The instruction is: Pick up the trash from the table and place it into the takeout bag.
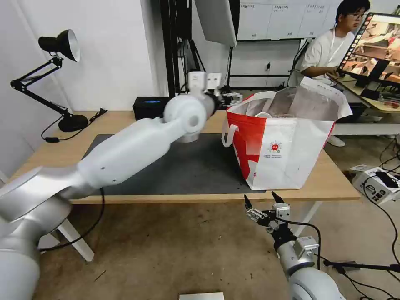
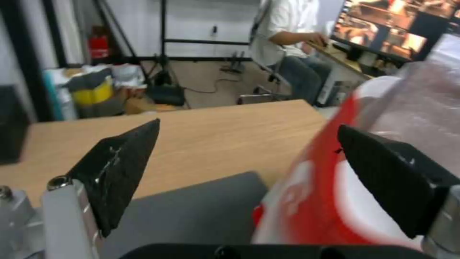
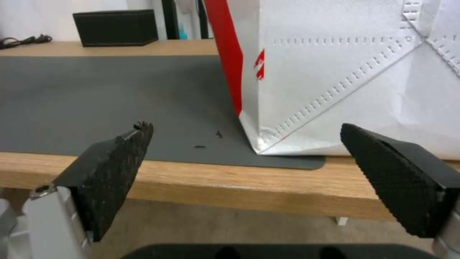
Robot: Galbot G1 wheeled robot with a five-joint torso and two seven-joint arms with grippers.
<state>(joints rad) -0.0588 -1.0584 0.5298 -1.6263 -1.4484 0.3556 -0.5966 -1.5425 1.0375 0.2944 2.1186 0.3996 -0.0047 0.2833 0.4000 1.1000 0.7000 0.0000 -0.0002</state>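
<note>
The left arm reaches across the table (image 1: pixel 125 118), and the left gripper (image 1: pixel 228 98) hangs above the far part of the table, just beside the top rim of the takeout bag (image 1: pixel 287 146) on its red side. In the left wrist view the two black fingers (image 2: pixel 120 169) stand wide apart with nothing between them; behind them are the light wood top, a corner of the dark grey mat (image 2: pixel 201 212) and the red panel of the bag, close to one finger.

The bag stands upright on the right part of the table, partly on the mat and partly on the wood, with its mouth open and the silver lining visible. A white rounded rim (image 1: pixel 263 114) shows inside near the red side; I cannot tell what it is.

The right gripper (image 1: pixel 263 203) is low, in front of the table edge and below the bag's front corner, apart from everything. Its fingers (image 3: pixel 110 172) are also spread wide and hold nothing. In the right wrist view some small dark crumbs (image 3: pixel 208 141) lie on the mat near the bag corner.

A black box (image 1: pixel 151 107) and a black desk lamp (image 1: pixel 54 79) stand at the far left side of the table
</note>
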